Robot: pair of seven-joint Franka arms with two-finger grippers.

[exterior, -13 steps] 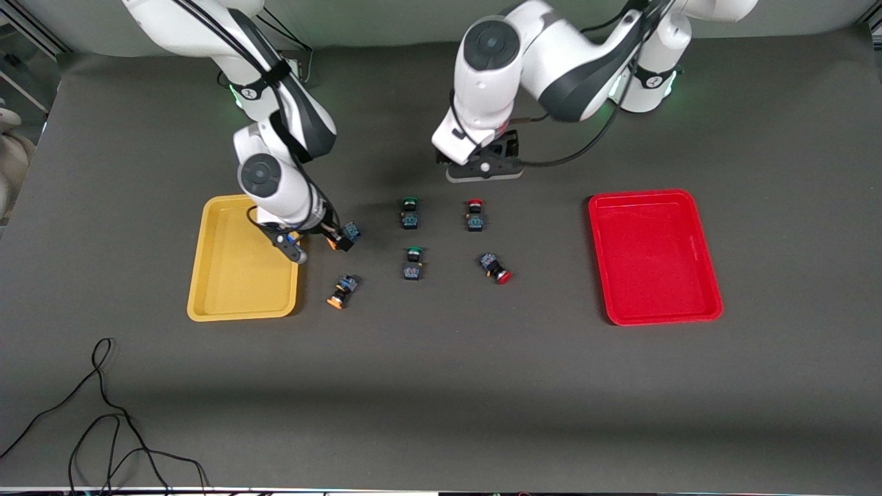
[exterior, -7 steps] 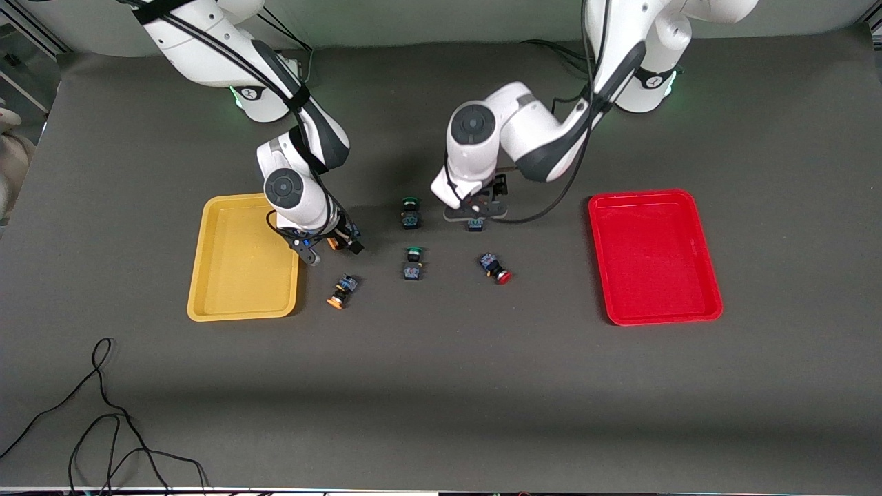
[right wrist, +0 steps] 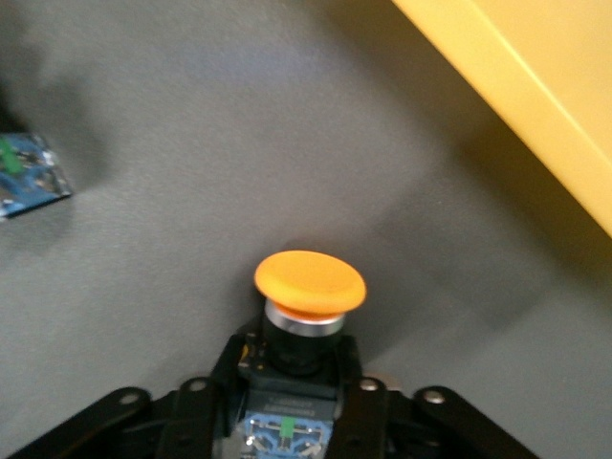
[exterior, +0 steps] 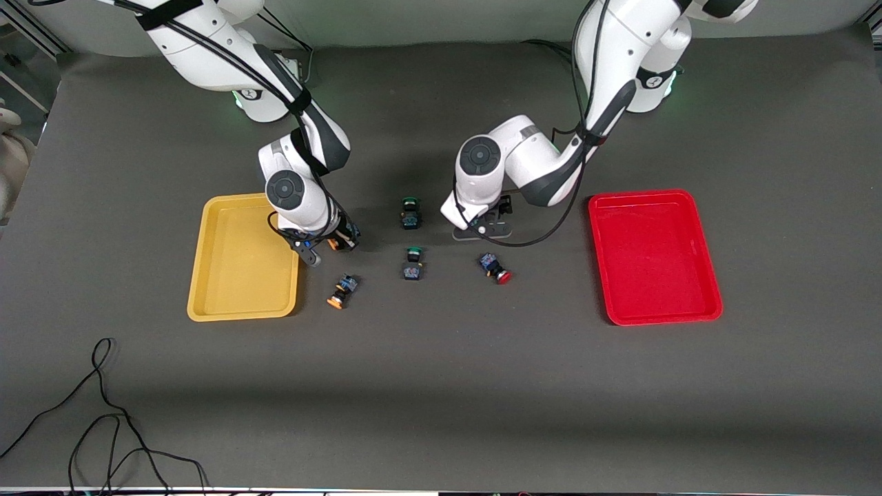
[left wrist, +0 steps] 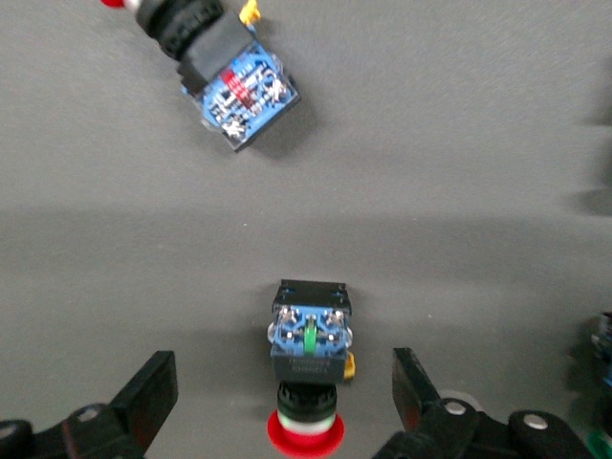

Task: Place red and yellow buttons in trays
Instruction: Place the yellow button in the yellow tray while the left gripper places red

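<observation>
Right gripper (exterior: 331, 242) clamps yellow button (right wrist: 308, 287), carry to yellow tray (exterior: 207, 275) at 9 o'clock next; left gripper (left wrist: 285, 392) spread, straddling red button (left wrist: 308, 335).

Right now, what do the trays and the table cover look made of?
Yellow tray and red tray: likely moulded plastic, given uniform colour, rounded corners and a soft sheen. Table cover: matte dark grey, probably fabric or a rubbery mat; no glare.
</observation>
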